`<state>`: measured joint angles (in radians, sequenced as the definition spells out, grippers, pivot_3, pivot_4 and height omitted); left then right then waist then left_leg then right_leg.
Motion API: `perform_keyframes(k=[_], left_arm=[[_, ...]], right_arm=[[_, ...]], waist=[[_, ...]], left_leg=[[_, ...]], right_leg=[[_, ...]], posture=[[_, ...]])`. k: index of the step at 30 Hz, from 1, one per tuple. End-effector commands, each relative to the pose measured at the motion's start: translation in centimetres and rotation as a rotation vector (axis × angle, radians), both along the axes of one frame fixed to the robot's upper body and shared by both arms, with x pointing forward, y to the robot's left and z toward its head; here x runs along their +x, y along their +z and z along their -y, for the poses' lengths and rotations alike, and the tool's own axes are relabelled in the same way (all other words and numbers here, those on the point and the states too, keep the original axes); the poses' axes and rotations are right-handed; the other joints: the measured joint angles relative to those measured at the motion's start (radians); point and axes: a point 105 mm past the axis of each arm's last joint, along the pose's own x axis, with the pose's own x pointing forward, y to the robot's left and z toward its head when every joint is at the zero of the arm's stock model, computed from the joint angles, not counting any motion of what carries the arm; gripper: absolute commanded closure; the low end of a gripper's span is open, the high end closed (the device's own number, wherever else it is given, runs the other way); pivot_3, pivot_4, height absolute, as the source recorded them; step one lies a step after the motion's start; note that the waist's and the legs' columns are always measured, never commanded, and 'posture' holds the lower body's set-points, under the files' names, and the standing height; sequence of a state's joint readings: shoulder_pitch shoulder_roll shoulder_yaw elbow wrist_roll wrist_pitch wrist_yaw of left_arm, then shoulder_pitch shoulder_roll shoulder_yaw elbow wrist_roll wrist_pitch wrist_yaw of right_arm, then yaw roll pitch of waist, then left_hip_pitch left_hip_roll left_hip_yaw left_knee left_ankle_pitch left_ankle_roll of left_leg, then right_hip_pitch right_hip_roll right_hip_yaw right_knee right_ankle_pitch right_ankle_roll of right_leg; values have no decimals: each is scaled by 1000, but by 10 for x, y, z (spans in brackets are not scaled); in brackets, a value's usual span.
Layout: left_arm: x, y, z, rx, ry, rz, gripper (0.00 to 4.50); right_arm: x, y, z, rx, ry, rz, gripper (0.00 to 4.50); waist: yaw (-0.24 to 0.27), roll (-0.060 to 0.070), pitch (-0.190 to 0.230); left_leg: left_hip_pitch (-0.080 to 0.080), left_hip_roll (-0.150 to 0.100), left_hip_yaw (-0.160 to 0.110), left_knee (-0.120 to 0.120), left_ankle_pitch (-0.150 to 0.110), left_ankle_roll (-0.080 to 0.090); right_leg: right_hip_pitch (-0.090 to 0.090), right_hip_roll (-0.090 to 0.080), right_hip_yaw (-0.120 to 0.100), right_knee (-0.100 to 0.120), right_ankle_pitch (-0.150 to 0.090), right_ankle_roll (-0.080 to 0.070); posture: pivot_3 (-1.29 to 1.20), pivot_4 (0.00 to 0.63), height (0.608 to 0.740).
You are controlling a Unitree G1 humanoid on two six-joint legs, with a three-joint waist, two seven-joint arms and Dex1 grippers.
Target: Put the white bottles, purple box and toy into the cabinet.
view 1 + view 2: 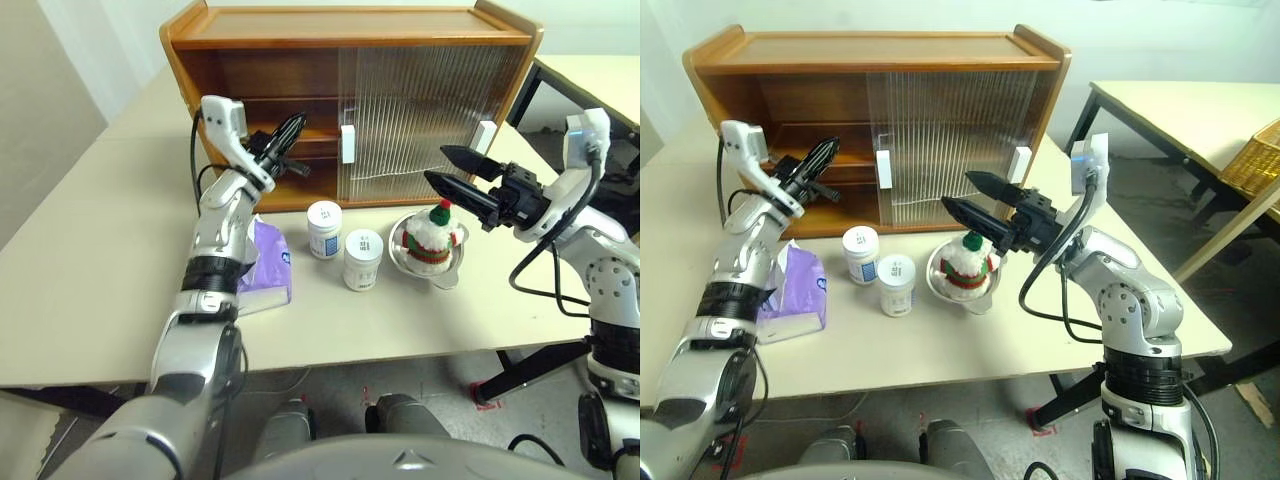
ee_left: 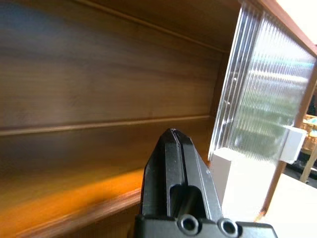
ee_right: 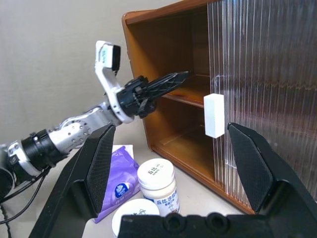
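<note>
The left gripper, its two black fingers pressed together and holding nothing, points into the open left half of the large brown wooden cabinet, level with the inner shelf. Just to its right stand the two ribbed translucent sliding doors, both pushed to the cabinet's right half, the nearer white handle close beside the fingertips. Below and behind that gripper, partly under the left forearm, the soft lavender tissue pack lies on the pale tabletop. Right of the pack, two small squat white plastic jars with blue-printed labels stand upright, near each other. The right gripper, jaws spread wide and empty, hovers above the small fluffy white knitted toy with red and green bands, which sits in a shiny steel bowl in front of the closed doors.
</note>
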<state>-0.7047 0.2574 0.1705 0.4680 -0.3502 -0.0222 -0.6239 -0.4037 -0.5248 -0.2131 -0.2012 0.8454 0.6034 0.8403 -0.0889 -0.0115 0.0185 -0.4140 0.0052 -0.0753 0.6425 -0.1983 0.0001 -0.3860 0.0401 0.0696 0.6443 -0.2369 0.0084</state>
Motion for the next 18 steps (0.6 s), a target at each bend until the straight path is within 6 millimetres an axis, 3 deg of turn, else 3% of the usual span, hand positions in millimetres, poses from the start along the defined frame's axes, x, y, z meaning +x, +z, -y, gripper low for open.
perform_keyframes(k=[1, 12, 18], left_arm=[[-9, 3, -10, -8, 0, 2, 3898], [-51, -9, -86, 16, 123, -4, 21], [-81, -21, -108, 37, 137, -36, 21]], right_arm=[[2, 1, -2, -10, 13, -3, 0], [3, -1, -3, -15, 34, -8, 0], [3, 0, -3, -17, 39, -8, 0]], waist=[[2, 0, 0], [8, 0, 0], [13, 1, 0]], left_leg=[[0, 0, 0, 0, 0, 0], [0, 5, -9, -2, -1, -2], [-4, 9, -16, -2, -2, -4]], right_leg=[[0, 0, -1, 0, 0, 0], [-4, -1, 6, 1, 1, -3], [-9, -3, 6, 1, 0, -5]], posture=[[-163, 23, 740], [-146, 27, 740], [-143, 27, 740]])
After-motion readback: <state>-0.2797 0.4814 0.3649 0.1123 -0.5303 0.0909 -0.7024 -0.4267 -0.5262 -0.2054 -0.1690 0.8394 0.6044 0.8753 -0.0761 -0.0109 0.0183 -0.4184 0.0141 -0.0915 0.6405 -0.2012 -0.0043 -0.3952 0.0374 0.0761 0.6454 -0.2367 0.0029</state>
